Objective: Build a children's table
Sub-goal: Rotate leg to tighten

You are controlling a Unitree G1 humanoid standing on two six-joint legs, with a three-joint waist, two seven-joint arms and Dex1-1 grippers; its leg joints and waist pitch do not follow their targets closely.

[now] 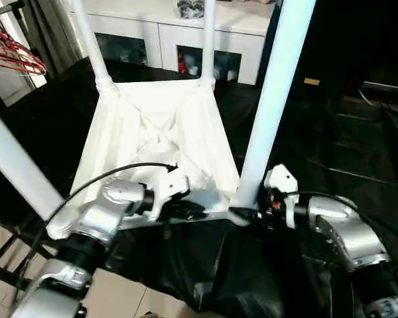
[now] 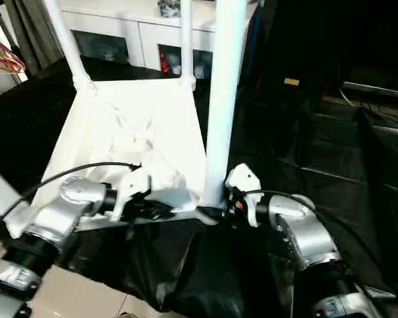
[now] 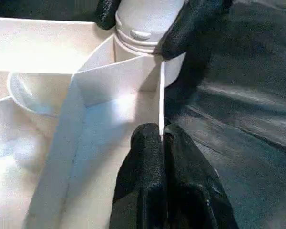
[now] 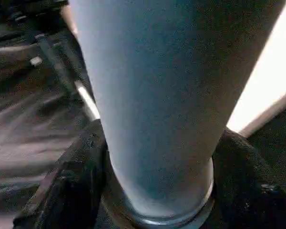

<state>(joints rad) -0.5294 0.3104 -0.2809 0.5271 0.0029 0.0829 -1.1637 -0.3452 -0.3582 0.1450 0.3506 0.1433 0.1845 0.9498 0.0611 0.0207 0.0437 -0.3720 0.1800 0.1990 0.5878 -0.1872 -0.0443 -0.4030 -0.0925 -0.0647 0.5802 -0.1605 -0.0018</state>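
fingers of the left gripper point(image 3: 163, 138) were pinched shut on the thin rim of the table top point(image 1: 152, 132), which lay upside down on black sheeting point(image 1: 331, 152). just beyond, the right gripper point(image 1: 247, 213) was clasped around the base of the near leg point(image 1: 272, 99) at its corner socket. farther off, two legs point(image 1: 89, 43) stood seated. if the clasp slackened before seating, the leg was judged likely to tilt out.
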